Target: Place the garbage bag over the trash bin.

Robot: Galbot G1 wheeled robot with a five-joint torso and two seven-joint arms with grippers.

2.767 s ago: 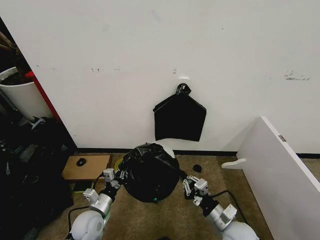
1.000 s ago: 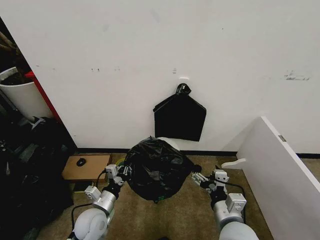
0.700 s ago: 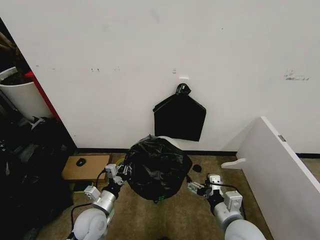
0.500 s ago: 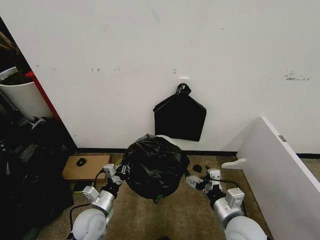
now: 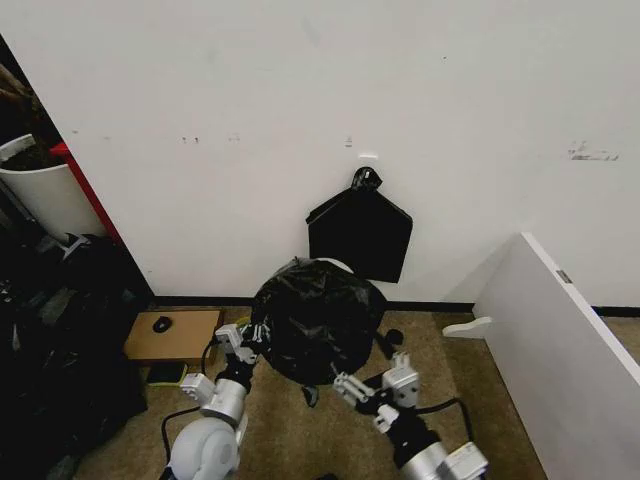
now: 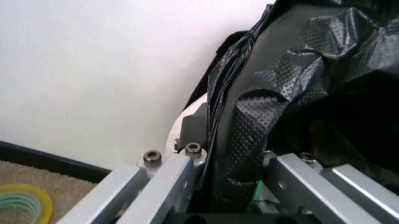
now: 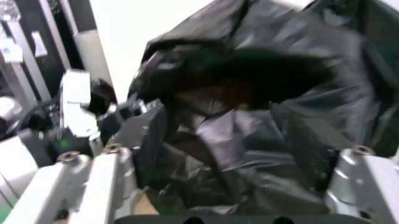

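Swung the right gripper (image 5: pixel 345 384) inward under the garbage bag (image 5: pixel 318 318); fingers apart. Left gripper (image 5: pixel 243 345) fingers clamped on the bag's edge.

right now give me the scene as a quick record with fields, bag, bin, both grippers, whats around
garbage bag: black, crinkled, draped over the bin, bunched high
trash bin: white, a sliver of rim showing behind the bag, against the wall
left gripper: at the bag's left edge, fingers closed on a fold of plastic
right gripper: low in front of the bag, fingers spread, bag between them in the wrist view
wall: flat black bundle hanging above the bin
floor: wooden board to the left, white panel leaning on the right
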